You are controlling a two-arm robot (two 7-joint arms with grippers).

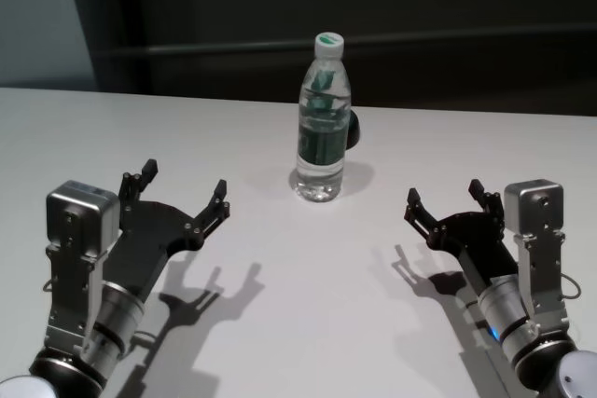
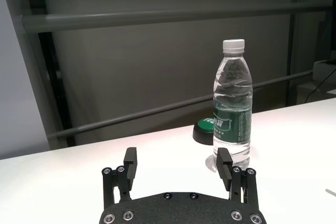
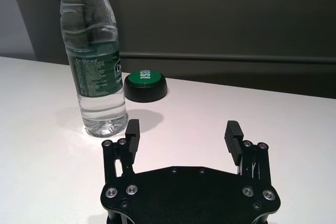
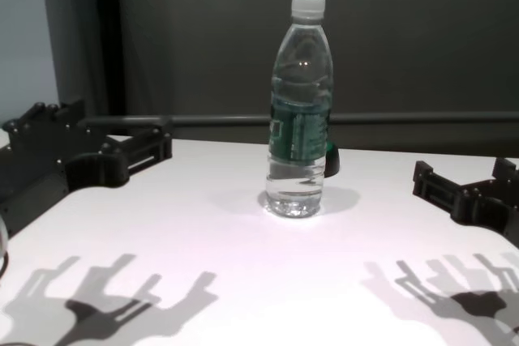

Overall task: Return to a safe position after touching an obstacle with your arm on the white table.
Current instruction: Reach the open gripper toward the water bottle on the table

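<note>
The obstacle, a clear water bottle [image 1: 323, 123] [image 2: 231, 108] [image 3: 95, 61] [image 4: 300, 111] with a white cap and green label, stands upright at the middle of the white table [image 1: 280, 323] [image 4: 243, 281]. My left gripper [image 1: 183, 190] [image 2: 178, 162] [image 4: 105, 139] hovers open over the near left of the table, well short of the bottle. On the near right my right gripper [image 1: 446, 195] [image 3: 182, 134] [image 4: 462, 177] is likewise open and apart from the bottle. Neither holds anything.
A small dark round button with a green top [image 3: 146, 85] [image 2: 203, 130] [image 1: 352, 128] sits on the table just behind the bottle. A dark wall with horizontal rails [image 2: 157, 19] runs behind the far table edge.
</note>
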